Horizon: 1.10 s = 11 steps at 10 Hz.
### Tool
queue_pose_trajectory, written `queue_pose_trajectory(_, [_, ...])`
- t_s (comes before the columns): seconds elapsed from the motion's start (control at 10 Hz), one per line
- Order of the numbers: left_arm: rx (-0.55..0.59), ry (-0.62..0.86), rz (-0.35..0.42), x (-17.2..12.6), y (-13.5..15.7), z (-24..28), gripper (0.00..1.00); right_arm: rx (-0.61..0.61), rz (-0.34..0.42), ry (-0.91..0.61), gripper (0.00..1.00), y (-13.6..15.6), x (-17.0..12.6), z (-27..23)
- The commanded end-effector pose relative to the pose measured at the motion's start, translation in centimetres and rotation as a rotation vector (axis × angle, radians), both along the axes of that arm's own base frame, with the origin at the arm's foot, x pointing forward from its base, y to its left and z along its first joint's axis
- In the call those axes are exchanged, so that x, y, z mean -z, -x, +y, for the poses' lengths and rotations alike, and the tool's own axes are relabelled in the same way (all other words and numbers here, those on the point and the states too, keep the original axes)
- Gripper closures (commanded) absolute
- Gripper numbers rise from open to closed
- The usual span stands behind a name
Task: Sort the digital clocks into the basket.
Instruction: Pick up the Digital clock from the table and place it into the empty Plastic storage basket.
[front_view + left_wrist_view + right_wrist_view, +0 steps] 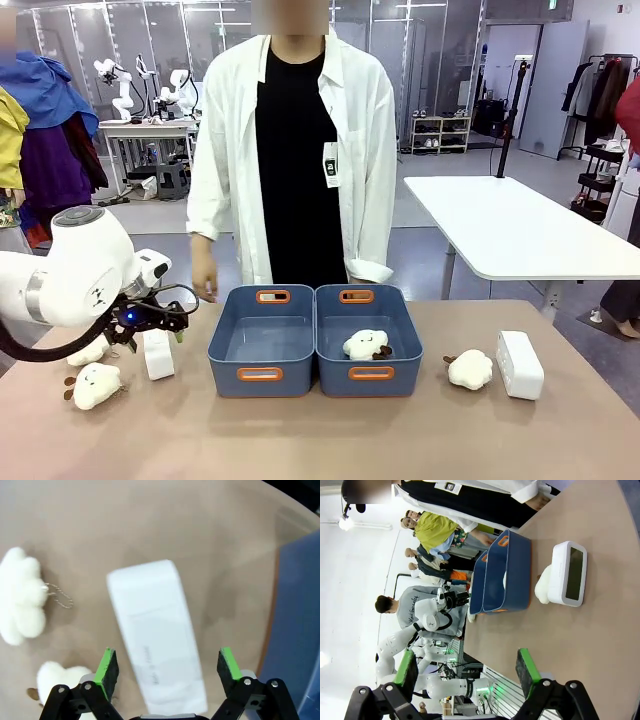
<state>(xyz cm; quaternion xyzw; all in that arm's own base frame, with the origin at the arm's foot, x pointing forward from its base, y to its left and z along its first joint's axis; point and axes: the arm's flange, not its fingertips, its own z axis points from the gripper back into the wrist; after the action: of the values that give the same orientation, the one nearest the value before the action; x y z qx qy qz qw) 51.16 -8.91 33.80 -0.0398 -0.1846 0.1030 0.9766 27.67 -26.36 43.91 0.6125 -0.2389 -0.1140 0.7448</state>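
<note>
Left gripper (167, 662) is spread wide, pads (106, 666) either side of the left clock (155, 635) lying on the worktop (150, 520), apparently not touching it. Second clock (519, 364) sits well right of the baskets (232, 380). Right gripper (467, 665) is spread too, holding nothing.

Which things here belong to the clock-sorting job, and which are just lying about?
Job: left clock, between the open left fingers; right clock; left bin, probably the target, though both bins look identical.

Lying about: right bin and the plush in it; right plush beside the right clock; front-left plush; back-left plush, partly under the arm.
</note>
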Motion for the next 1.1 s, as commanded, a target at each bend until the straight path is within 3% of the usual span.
queue_pose_trajectory(0.0, [-0.046, -0.086, -0.036, 0.55, -0.60, -0.99, 0.05, 0.001, -0.020, -0.002, 0.00, 0.08, -0.30, -0.04])
queue_pose_trajectory(0.1, [-0.058, -0.085, -0.045, 0.53, -0.63, -0.89, 0.15, 0.001, -0.020, -0.002, 0.00, 0.08, -0.30, -0.04])
queue_pose_trajectory(0.2, [-0.072, -0.045, -0.024, 0.53, -0.67, -0.87, 0.64, 0.001, -0.020, -0.002, 0.00, 0.08, -0.30, -0.04])
queue_pose_trajectory(0.3, [-0.078, -0.039, -0.017, 0.67, -0.69, -0.76, 0.75, 0.001, -0.020, -0.002, 0.00, 0.08, -0.30, -0.04])
queue_pose_trajectory(0.4, [-0.075, -0.040, -0.017, 0.70, -0.54, -0.77, 1.00, 0.001, -0.020, -0.002, 0.00, 0.08, -0.30, -0.04])
queue_pose_trajectory(0.7, [-0.087, -0.042, -0.007, 0.53, -0.24, -0.81, 0.96, 0.001, -0.020, -0.002, 0.00, 0.08, -0.30, -0.04])
queue_pose_trajectory(1.0, [-0.062, -0.045, -0.013, 0.57, -0.07, -0.67, 1.00, 0.001, -0.020, -0.002, 0.00, 0.08, -0.30, -0.04])
